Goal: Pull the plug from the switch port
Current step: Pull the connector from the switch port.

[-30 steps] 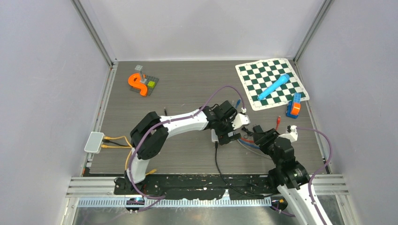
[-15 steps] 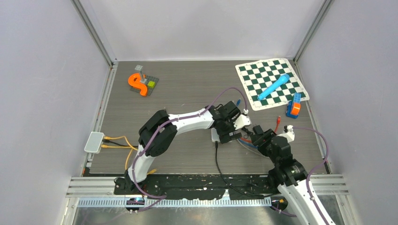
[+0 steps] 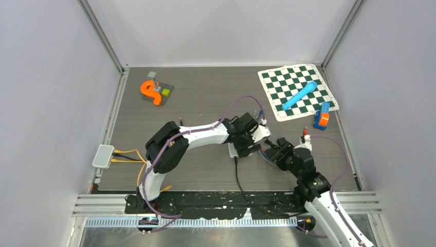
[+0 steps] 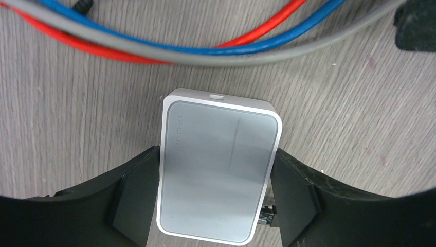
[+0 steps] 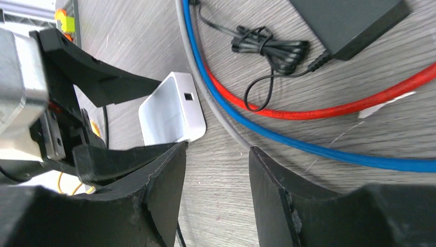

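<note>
The switch (image 4: 218,170) is a flat white-grey box lying on the wooden table, also visible from the right wrist (image 5: 169,110) and from above (image 3: 234,150). My left gripper (image 4: 218,200) straddles it from above, both black pads pressed to its long sides. A small plug (image 4: 266,213) sticks out of the switch's side, next to the right-hand pad. A black cable (image 3: 237,175) runs from the switch toward the near edge. My right gripper (image 5: 218,175) hovers low just right of the switch, open, with bare table between its fingers.
Red (image 4: 103,51), blue (image 4: 169,49) and grey cables curve past the switch's far end. A black adapter (image 5: 349,20) with a coiled lead lies beyond. A chessboard mat (image 3: 297,91) with a blue cylinder sits back right; a second white box (image 3: 103,155) with yellow cables lies far left.
My left gripper's jaws have come together onto the switch's sides. My right arm has reached forward and left, closer to the switch.
</note>
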### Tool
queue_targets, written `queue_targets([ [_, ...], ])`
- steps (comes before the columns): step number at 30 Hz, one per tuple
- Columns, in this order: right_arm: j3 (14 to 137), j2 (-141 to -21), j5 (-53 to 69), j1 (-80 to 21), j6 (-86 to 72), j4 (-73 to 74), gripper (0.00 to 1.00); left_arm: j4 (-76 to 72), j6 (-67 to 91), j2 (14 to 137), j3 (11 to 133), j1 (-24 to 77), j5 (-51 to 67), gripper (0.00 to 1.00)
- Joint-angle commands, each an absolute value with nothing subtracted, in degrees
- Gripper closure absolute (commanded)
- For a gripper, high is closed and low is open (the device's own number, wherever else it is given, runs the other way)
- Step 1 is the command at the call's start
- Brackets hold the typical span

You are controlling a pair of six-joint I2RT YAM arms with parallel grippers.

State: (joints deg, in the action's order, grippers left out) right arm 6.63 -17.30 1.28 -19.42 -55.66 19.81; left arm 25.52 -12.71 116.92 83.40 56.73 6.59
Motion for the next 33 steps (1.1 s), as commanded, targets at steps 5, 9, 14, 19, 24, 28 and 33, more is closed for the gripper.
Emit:
queue_targets([
  [5,4.84,-28.26,12.54,-19.69,-55.49,2.59,0.45,24.0,-1.97,112.02,82.13,52.01,9.62,0.55],
  [9,4.84,-34.54,15.72,-20.24,-55.86,-3.59,0.45,25.62,-0.66,113.19,84.14,51.77,8.71,0.55],
  [14,4.83,-40.93,16.34,-23.08,-57.35,-10.69,0.45,26.22,1.54,114.03,85.05,51.77,8.57,0.56],
  [19,5.51,-50.07,17.31,-25.82,-58.14,-17.18,0.44,26.27,2.75,114.32,85.28,51.77,7.96,0.56],
  [24,7.21,-56.7,17.48,-27.58,-59.71,-21.88,0.45,26.6,3.62,114.75,85.82,51.77,7.62,0.56],
  [28,7.27,-59.86,17.7,-28.91,-61.59,-26.73,0.45,27.13,4.12,115.14,86.14,51.77,7.54,0.57],
  [33,7.29,-61.07,17.39,-30.51,-62.61,-29.53,0.45,27.16,4.22,115.14,85.94,51.77,7.27,0.57],
])
